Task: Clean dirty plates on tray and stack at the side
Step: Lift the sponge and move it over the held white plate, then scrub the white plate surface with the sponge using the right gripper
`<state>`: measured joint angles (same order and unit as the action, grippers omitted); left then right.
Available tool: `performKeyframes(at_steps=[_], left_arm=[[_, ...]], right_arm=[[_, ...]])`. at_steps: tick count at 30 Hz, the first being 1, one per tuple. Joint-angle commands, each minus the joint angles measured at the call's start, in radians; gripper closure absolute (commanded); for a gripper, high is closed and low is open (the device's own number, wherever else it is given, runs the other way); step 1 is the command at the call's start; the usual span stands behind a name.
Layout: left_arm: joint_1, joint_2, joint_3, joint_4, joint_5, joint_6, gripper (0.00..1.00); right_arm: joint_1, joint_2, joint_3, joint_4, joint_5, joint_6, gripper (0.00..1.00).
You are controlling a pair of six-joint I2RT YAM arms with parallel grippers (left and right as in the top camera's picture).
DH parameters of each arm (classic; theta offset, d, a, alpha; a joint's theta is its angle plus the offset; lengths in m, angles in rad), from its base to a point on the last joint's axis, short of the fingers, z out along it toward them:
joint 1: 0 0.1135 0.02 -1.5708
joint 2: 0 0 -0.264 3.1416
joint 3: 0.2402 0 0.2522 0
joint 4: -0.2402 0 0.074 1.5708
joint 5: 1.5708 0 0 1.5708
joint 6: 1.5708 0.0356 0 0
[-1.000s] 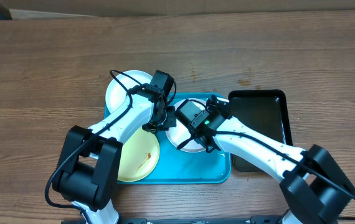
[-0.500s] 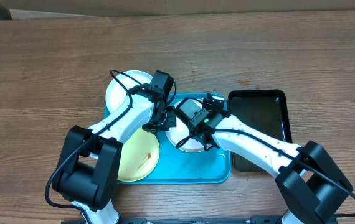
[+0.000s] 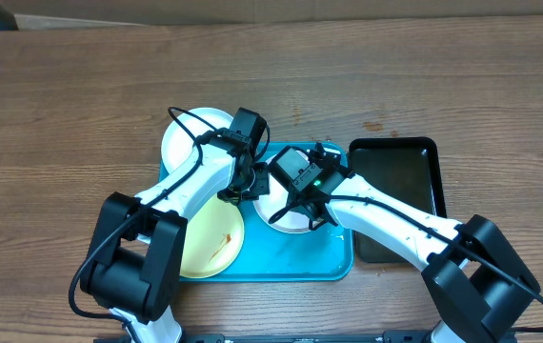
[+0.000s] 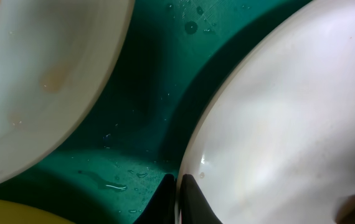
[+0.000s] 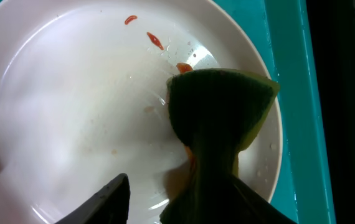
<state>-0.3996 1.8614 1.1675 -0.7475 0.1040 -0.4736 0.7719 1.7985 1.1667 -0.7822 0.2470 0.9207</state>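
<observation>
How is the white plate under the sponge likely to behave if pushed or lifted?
Probably slippery: water droplets sit on the tray beside the white plate. Likely rigid, since it keeps its shape under the sponge. It may slide under scrubbing; the left tool seems to pinch its rim.

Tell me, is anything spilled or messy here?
Yes: red smears streak the white plate just past the sponge, and water drops are spilled on the blue tray. The yellow plate has an orange smear too.
</observation>
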Motion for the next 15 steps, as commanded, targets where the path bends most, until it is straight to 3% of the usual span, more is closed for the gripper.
performKeyframes(at_steps=[1,8,10,11,12,15], left_arm=[[-0.009,0.015,-0.001,-0.004,-0.007,-0.021,0.96],[-0.009,0.015,-0.001,-0.005,-0.006,-0.021,0.96],[-0.008,0.015,-0.001,-0.005,-0.007,-0.02,0.96],[-0.009,0.015,-0.001,-0.005,-0.006,-0.021,0.96],[-0.009,0.015,-0.001,-0.005,-0.007,-0.021,0.96],[-0.009,0.015,-0.001,-0.006,-0.007,-0.02,0.96]], right_arm=[[-0.006,-0.004,-0.014,0.005,0.002,0.035,0.54],[-0.006,-0.004,-0.085,0.035,0.002,0.067,0.58],[-0.006,-0.004,-0.095,0.043,0.002,0.079,0.69],[-0.006,-0.004,-0.1,0.046,0.002,0.079,0.8],[-0.006,-0.004,-0.106,0.048,0.002,0.079,0.96],[-0.006,-0.004,-0.121,0.046,0.002,0.113,0.96]])
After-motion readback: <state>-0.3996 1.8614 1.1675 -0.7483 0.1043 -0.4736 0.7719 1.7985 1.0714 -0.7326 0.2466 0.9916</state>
